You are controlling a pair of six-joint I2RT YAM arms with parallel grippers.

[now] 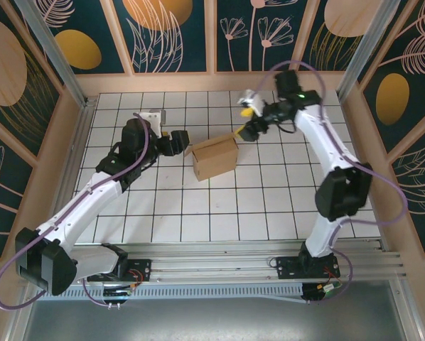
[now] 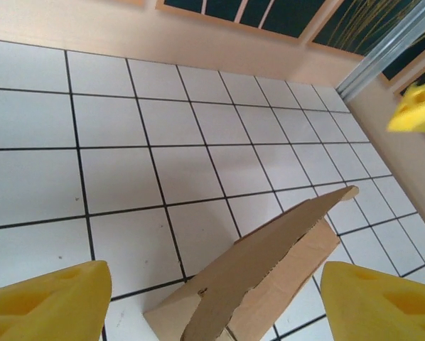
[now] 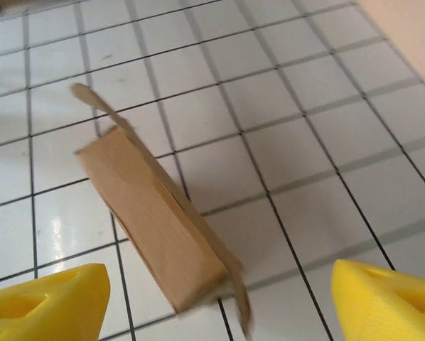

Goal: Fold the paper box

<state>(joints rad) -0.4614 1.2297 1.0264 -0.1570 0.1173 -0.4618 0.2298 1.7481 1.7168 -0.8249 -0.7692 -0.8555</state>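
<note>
The paper box is a tan cardboard shape resting on the white tiled floor in the middle. One flap sticks up along its far long edge. My left gripper hovers just left of the box. In the left wrist view its yellow fingers stand wide apart, open, with the box and its torn-edged flap between and beyond them, untouched. My right gripper hangs above the box's far right corner. It is open, and the box lies below it, tilted in that view.
Wooden walls with dark painted panels ring the tiled floor. Aluminium posts stand at the back corners. A metal rail carrying both arm bases runs along the near edge. Bare tiles lie in front of the box.
</note>
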